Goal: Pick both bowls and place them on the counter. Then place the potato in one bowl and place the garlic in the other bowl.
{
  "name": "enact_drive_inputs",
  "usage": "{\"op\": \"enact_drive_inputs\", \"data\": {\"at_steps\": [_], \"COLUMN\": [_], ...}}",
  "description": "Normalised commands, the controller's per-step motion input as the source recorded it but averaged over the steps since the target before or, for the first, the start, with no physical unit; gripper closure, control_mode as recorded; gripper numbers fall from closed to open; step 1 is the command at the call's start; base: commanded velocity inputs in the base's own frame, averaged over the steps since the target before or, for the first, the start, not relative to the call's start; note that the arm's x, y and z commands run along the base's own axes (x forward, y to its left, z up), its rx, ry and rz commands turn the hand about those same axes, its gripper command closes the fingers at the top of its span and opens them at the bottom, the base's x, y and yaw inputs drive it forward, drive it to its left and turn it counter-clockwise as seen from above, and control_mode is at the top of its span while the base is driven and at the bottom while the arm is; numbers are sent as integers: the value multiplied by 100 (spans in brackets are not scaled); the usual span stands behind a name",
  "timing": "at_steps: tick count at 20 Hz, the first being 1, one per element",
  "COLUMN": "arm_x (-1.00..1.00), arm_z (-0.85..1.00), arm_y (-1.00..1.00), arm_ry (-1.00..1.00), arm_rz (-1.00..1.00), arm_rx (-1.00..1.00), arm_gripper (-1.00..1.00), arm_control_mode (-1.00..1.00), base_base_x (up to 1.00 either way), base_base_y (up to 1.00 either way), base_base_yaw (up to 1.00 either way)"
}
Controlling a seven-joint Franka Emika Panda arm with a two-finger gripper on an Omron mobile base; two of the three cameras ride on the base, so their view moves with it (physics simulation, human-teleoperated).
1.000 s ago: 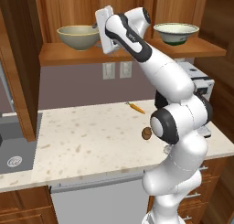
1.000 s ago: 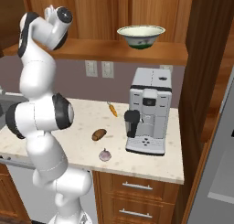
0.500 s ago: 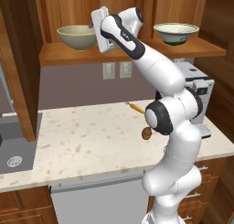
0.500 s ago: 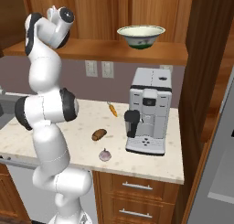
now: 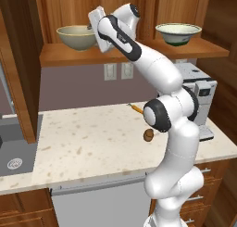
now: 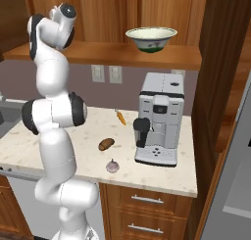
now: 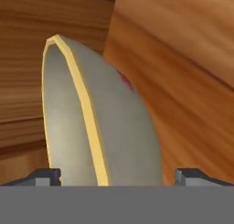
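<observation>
two bowls on the wooden shelf (image 5: 139, 52): tan-olive bowl (image 5: 77, 37) with yellow rim, cream bowl (image 5: 178, 34) with green foot. one potato (image 5: 148, 135), one garlic (image 6: 112, 166) on the counter (image 5: 92, 142). gripper (image 7: 116, 175) spread wide around the tan-olive rim.

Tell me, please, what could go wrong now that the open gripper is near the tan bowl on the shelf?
1. The gripper is open around the tan bowl; closing off the yellowish rim could tip it off the wooden shelf.
2. A dropped bowl might hit the counter near the potato.
</observation>
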Motion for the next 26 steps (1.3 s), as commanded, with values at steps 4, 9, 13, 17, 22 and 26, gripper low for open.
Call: {"op": "enact_drive_inputs", "data": {"at_steps": [4,9,13,17,22,26], "arm_x": [9,-19,-70,-81,-78,-79], "arm_z": [-24,-12,-6,-4,-6,-9], "arm_y": [18,2,-4,-9,-9,-6], "arm_ry": [3,-1,-15,-18,-8,-8], "arm_rz": [-1,0,-1,-5,-5,-7], "arm_rx": [-17,-8,0,0,0,0], "arm_gripper": [100,100,100,100,100,100], "arm_control_mode": [-100,-100,-100,-100,-100,-100], "base_base_x": [0,0,0,0,0,0], "base_base_y": [0,0,0,0,0,0], "base_base_yaw": [0,0,0,0,0,0]}}
